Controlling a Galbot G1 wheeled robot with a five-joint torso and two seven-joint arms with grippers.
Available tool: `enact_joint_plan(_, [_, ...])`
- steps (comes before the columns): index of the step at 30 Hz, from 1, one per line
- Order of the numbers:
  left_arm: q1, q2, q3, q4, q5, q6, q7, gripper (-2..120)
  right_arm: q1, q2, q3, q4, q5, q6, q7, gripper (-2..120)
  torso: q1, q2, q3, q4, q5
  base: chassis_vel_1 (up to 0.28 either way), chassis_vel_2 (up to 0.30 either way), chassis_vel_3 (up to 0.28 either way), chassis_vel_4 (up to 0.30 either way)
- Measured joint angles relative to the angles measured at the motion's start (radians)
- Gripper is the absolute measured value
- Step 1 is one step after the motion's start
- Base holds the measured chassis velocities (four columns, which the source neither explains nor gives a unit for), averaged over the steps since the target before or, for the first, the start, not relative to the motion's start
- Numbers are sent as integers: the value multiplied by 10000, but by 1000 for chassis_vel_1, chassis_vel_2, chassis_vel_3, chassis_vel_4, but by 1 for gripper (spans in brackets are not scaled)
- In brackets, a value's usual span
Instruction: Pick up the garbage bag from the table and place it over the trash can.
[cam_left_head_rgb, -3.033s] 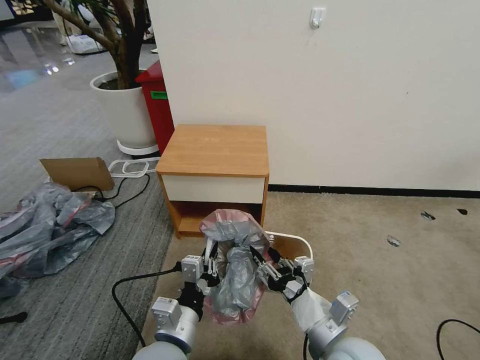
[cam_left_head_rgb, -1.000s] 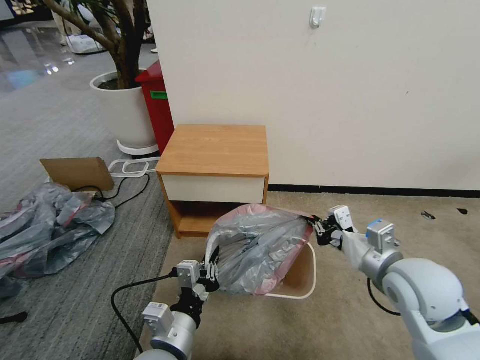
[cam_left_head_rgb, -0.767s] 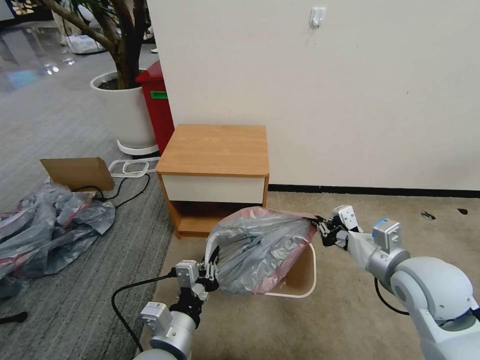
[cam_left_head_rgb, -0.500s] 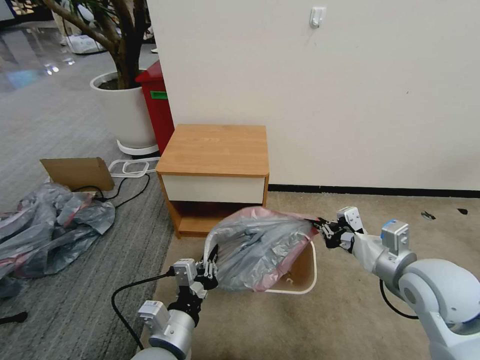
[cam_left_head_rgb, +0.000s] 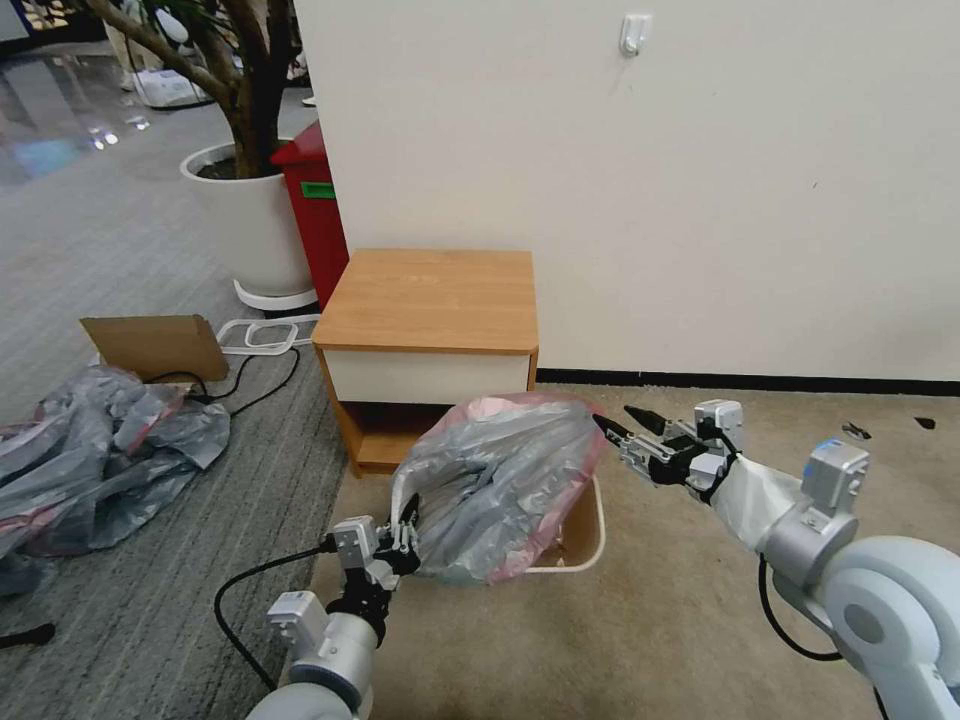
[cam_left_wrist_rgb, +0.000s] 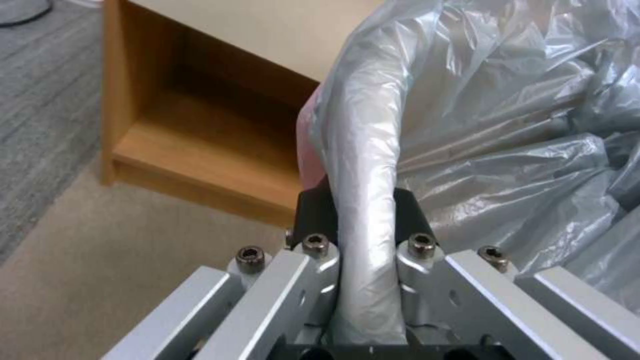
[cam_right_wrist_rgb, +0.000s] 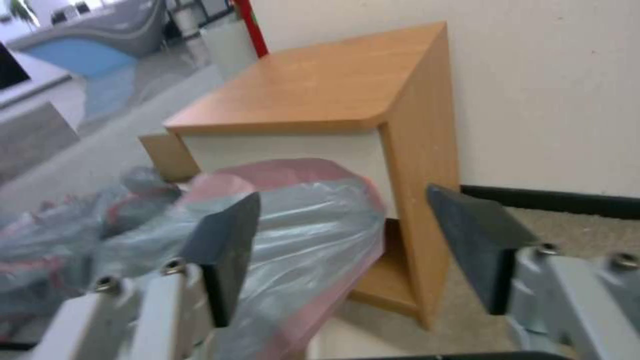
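The garbage bag (cam_left_head_rgb: 495, 480), translucent grey with a pink-red rim, billows over the left part of the beige trash can (cam_left_head_rgb: 590, 545) on the carpet in front of the table (cam_left_head_rgb: 430, 300). My left gripper (cam_left_head_rgb: 405, 540) is shut on the bag's near-left edge; the left wrist view shows the trash can's rim, covered by the garbage bag (cam_left_wrist_rgb: 363, 165), pinched between the jaws of the left gripper (cam_left_wrist_rgb: 360, 200). My right gripper (cam_left_head_rgb: 617, 417) hovers open just right of the bag's pink rim, holding nothing. In the right wrist view the right gripper (cam_right_wrist_rgb: 353, 250) frames the garbage bag (cam_right_wrist_rgb: 300, 225) and the table (cam_right_wrist_rgb: 320, 85).
A heap of grey and pink bags (cam_left_head_rgb: 100, 450) lies on the floor at left, beside a cardboard box (cam_left_head_rgb: 155, 345). A tall red bin (cam_left_head_rgb: 315, 200) and a potted tree (cam_left_head_rgb: 250, 220) stand behind the table. Black cables (cam_left_head_rgb: 250, 590) run near my left arm. Open carpet lies to the right.
The right gripper has opened, let go of the bag's rim and drawn back to the right. The bag has slackened toward the left, and the left gripper and trash can have shifted slightly left.
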Motion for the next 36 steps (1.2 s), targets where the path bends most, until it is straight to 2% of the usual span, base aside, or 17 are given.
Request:
enact_joint_plan(2, [-33, -1, -43, 1, -52, 3, -45, 5, -186, 58, -72, 239, 163, 1, 120, 76, -1, 0, 0, 1, 0, 0, 0, 0, 0])
enact_joint_plan(4, [-124, 4, -145, 1, -122, -1, -136, 5, -777, 189, -377, 623, 302, 1, 196, 86, 0, 0, -1, -1, -2, 0, 0, 0, 0])
enact_joint_plan(6, [-157, 9, -180, 0, -126, -8, -157, 5, -991, 230, -528, 648, 241, 1, 195, 91, 0, 0, 0, 0, -1, 0, 0, 0, 0])
enact_joint_plan(7, [-216, 31, -245, -4, -118, -37, -180, 5, -1395, 316, -822, 673, -117, 1, -15, 96, -1, 0, 0, -2, 0, 0, 0, 0, 0])
enact_joint_plan(10, [-310, 76, -339, -15, -79, -88, -188, 5, -1712, 447, -1319, 682, -761, 1, -294, 100, 0, 0, -1, -2, -1, 0, 0, 0, 0])
enact_joint_plan(17, [-372, 208, -407, -223, 439, -357, -186, 5, -1561, 874, -2634, 681, -2068, 5, -245, 100, 0, 0, 0, -1, -1, 0, 0, 0, 0])
enact_joint_plan(21, [-335, 245, -374, -394, 814, -497, -127, 5, -1202, 1309, -3819, 662, -2717, 7, 618, 100, -1, 0, 0, 0, 0, 0, 0, 0, 0])
enact_joint_plan(22, [-335, 245, -374, -394, 814, -497, -127, 5, -1202, 1309, -3819, 662, -2717, 7, 618, 100, -1, 0, 0, 0, 0, 0, 0, 0, 0])
enact_joint_plan(24, [-315, 245, -368, -437, 869, -559, -101, 5, -984, 1422, -4426, 592, -2945, 8, 1341, 100, 0, 0, 0, 0, 0, 0, 0, 0, 0])
enact_joint_plan(29, [-281, 243, -387, -503, 934, -651, -14, 5, -904, 1536, -4796, 501, -3141, 8, 1874, 100, 0, 0, 1, 0, -1, 0, 0, 0, 0])
enact_joint_plan(36, [-220, 199, -375, -558, 1094, -787, 117, 5, -855, 1736, -5004, 197, -3143, 14, 2101, 100, 0, 0, 0, -1, 1, 0, 0, 0, 0])
